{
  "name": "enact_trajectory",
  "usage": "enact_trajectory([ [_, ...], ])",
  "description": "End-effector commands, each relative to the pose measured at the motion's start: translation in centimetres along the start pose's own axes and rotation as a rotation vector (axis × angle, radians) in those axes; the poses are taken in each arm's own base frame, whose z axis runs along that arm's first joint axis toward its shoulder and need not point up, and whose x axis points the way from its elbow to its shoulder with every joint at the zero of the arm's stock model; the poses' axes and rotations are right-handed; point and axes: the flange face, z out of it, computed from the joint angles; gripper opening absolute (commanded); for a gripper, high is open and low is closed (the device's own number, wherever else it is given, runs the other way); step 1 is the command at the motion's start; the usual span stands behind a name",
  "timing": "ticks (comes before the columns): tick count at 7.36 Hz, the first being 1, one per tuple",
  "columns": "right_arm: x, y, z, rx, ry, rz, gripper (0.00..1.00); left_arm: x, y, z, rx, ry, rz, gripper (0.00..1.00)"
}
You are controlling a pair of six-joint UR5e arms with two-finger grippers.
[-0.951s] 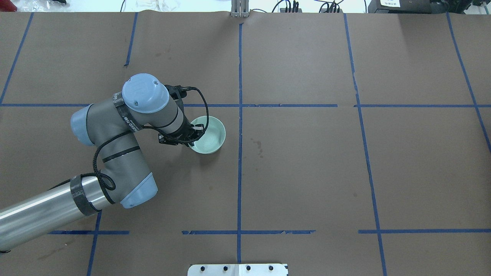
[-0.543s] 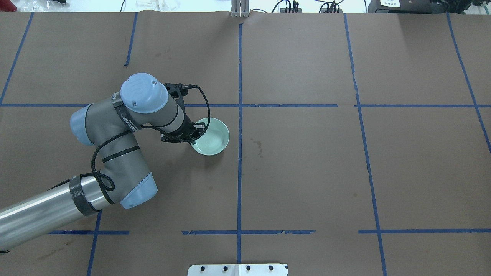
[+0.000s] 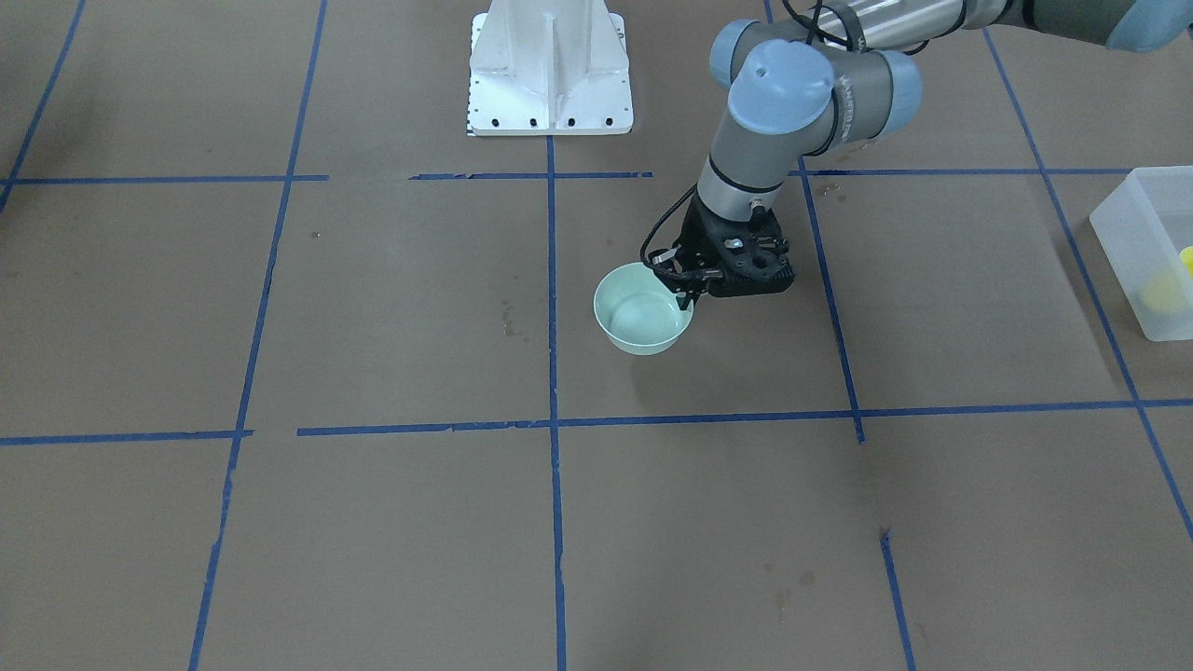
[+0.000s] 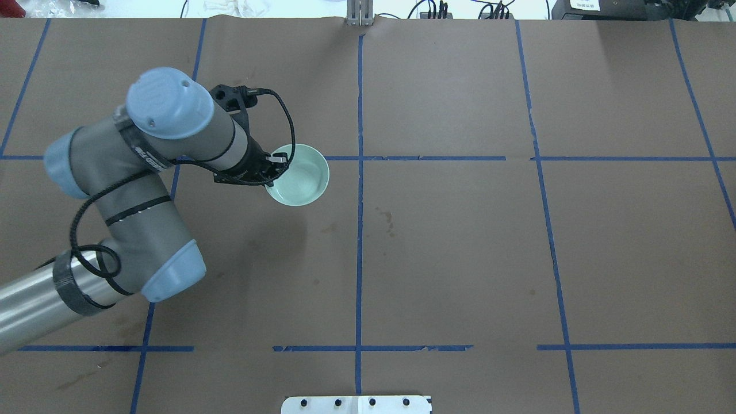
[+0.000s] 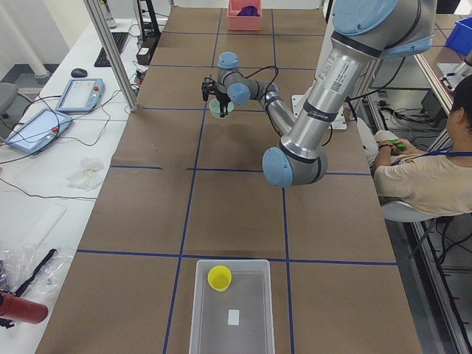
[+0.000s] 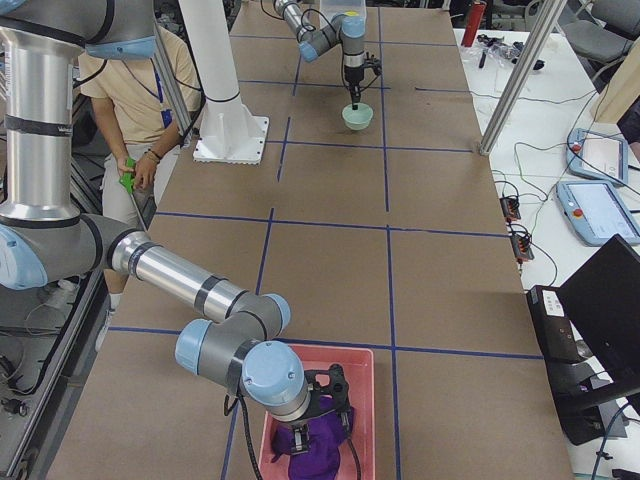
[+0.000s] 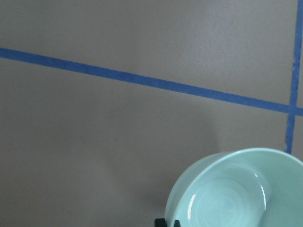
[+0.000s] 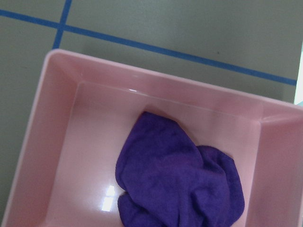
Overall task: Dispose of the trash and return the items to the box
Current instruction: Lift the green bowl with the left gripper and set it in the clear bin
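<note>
- We see the left pincer (image 4: 275, 172) clenched on the rim of the pale green bowl (image 4: 299, 175), one finger inside the rim and the other outside it.
- In the front-facing view the bowl hangs level, mouth up, at the side of that pincer (image 3: 688, 296). It appears to be lifted clear of the brown tabletop (image 3: 373, 308), though we cannot be sure of the gap.
- From the left wrist we look down into the bowl (image 7: 236, 194). It has nothing in it, and blue tape lines cross the tabletop behind it.
- The yellow cup (image 5: 219, 277) stands upright, mouth up, inside the translucent box (image 5: 198, 317), near the box's end that faces the middle of the tabletop.
- A small white slip (image 5: 233, 317) lies flat on the box floor, apart from the cup.
- The box sits at the tabletop's end on the robot's left, well apart from the bowl. The front-facing view catches only part of it (image 3: 1128, 233), at the frame's edge.
- The right arm reaches down over the pink bin (image 6: 372, 372) at the opposite end. The right pincer (image 6: 322, 402) is released.
- A crumpled purple cloth (image 8: 180, 175) lies inside that bin (image 8: 57, 94).
</note>
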Motion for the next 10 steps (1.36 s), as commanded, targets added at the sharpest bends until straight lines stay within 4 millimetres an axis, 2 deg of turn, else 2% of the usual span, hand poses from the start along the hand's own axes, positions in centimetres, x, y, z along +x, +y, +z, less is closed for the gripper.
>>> enact_trajectory([
  [1,-5.8,-4.8,-2.9,0.059,-0.019,0.002,1.00,-5.7,-6.6,-10.2,0.137,-0.036,0.126,0.00],
  [2,-8.7,-6.2,-4.9,0.101,-0.045,0.004,1.00,-11.1,-6.5,-11.9,0.136,-0.072,0.182,0.00],
  [3,-11.1,-7.5,-5.4,0.106,-0.062,0.031,1.00,-16.5,-6.7,-13.7,0.108,-0.085,0.269,0.00],
  [4,-13.3,-8.5,-5.7,0.107,-0.070,0.044,1.00,-22.8,-8.1,-15.4,0.079,-0.107,0.331,0.00],
  [5,-14.6,-9.1,-5.8,0.105,-0.074,0.054,1.00,-30.5,-10.4,-17.6,0.060,-0.131,0.391,0.00],
  [6,-14.9,-9.2,-5.6,0.101,-0.076,0.047,1.00,-38.5,-12.6,-19.3,0.039,-0.143,0.422,0.00],
  [7,-15.2,-9.4,-5.4,0.096,-0.078,0.039,1.00,-47.1,-13.6,-19.8,0.003,-0.179,0.473,0.00],
  [8,-15.6,-9.6,-5.2,0.094,-0.079,0.031,1.00,-54.4,-13.3,-19.9,-0.023,-0.204,0.529,0.00],
  [9,-17.3,-10.4,-5.5,0.093,-0.083,0.041,1.00,-61.6,-11.7,-18.6,-0.050,-0.214,0.540,0.00],
  [10,-18.5,-10.8,-5.6,0.093,-0.085,0.055,1.00,-68.9,-8.7,-15.7,-0.089,-0.212,0.537,0.00],
])
